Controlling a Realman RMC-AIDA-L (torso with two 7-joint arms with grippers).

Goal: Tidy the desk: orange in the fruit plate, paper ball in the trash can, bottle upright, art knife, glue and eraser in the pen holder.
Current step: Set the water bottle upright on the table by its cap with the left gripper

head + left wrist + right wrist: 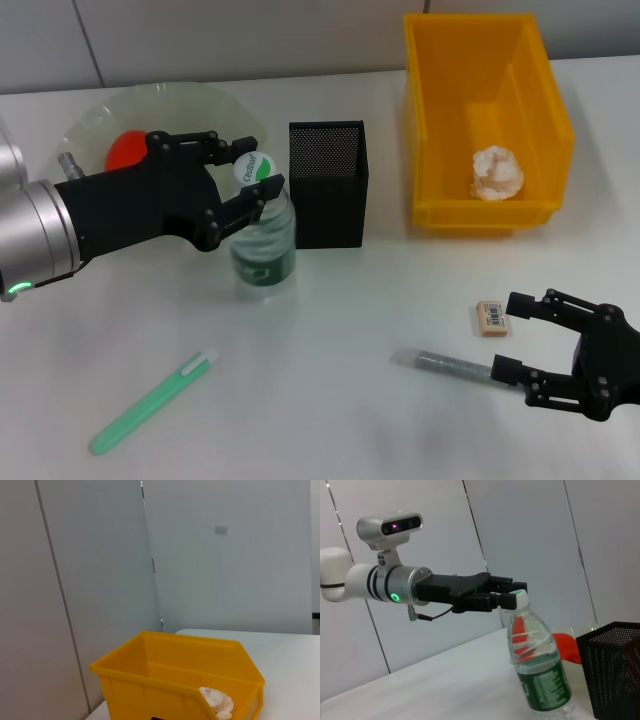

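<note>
The clear bottle (263,245) with a green label stands upright on the table beside the black mesh pen holder (328,185). My left gripper (252,167) is shut on its white cap; the right wrist view shows the same grip on the bottle (540,670). The orange (125,148) lies in the clear fruit plate (180,100). The paper ball (497,172) sits in the yellow trash can (430,130). My right gripper (505,335) is open, low at the right, next to the eraser (492,318) and the grey glue stick (445,365). The green art knife (155,400) lies at the front left.
The left arm reaches across in front of the fruit plate. In the left wrist view, the yellow trash can (150,680) holds the paper ball (216,701). The pen holder (615,665) stands close beside the bottle. Bare table lies between the art knife and the glue stick.
</note>
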